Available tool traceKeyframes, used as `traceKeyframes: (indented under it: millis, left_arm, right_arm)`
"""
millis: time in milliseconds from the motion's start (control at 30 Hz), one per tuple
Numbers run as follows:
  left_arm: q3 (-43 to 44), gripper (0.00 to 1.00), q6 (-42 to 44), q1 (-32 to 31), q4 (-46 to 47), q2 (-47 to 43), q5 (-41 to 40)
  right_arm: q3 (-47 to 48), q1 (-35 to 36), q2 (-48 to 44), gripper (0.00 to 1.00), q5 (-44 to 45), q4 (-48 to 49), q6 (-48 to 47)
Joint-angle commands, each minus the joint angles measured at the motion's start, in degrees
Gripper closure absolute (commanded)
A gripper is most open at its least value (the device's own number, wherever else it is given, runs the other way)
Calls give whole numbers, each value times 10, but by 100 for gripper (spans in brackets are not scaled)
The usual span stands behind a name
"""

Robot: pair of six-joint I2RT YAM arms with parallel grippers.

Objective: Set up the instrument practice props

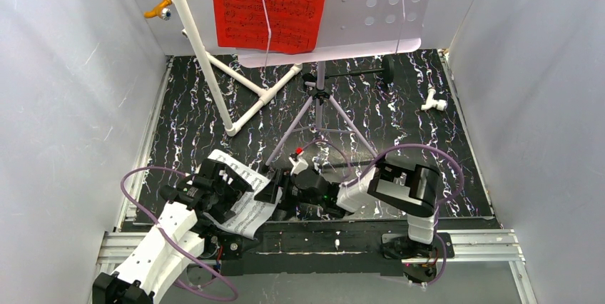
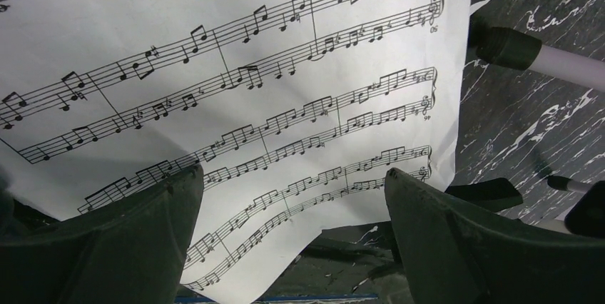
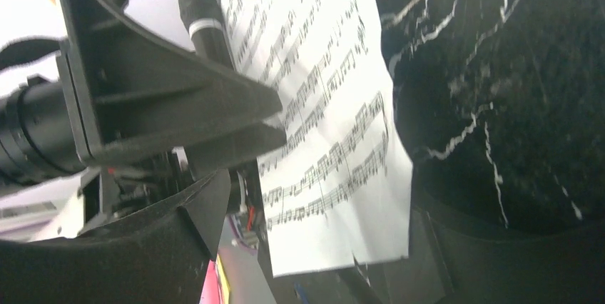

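Observation:
The lilac perforated music stand (image 1: 371, 11) stands on tripod legs (image 1: 335, 115) at the back, with the red music sheet (image 1: 271, 4) on its desk. The white music sheet (image 1: 251, 208) lies at the near left of the black marbled mat. My left gripper (image 1: 230, 191) is open above it; in the left wrist view its fingers (image 2: 128, 240) straddle the sheet's (image 2: 235, 68) lower corner. My right gripper (image 1: 275, 191) is open, pointing left at the sheet's edge (image 3: 335, 125). The small black microphone (image 1: 387, 71) shows behind the stand's pole.
A white PVC pipe frame (image 1: 214, 68) stands at the back left. A white pipe fitting (image 1: 433, 102) lies at the back right. Grey walls close in both sides. One tripod leg's black foot (image 2: 506, 47) rests just right of the sheet. An aluminium rail (image 1: 471, 240) borders the near edge.

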Motion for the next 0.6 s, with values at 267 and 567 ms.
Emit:
traceKeyframes:
  millis: [267,567]
  left_arm:
    - [-13,2,1,-2,-24,-21,26]
    - [31,2,11,-3,-85,-96,-1]
  right_arm:
    - [-41,-3,-30,36,30,88,-16]
    - [-39,-12,-6,79,58,84,-42]
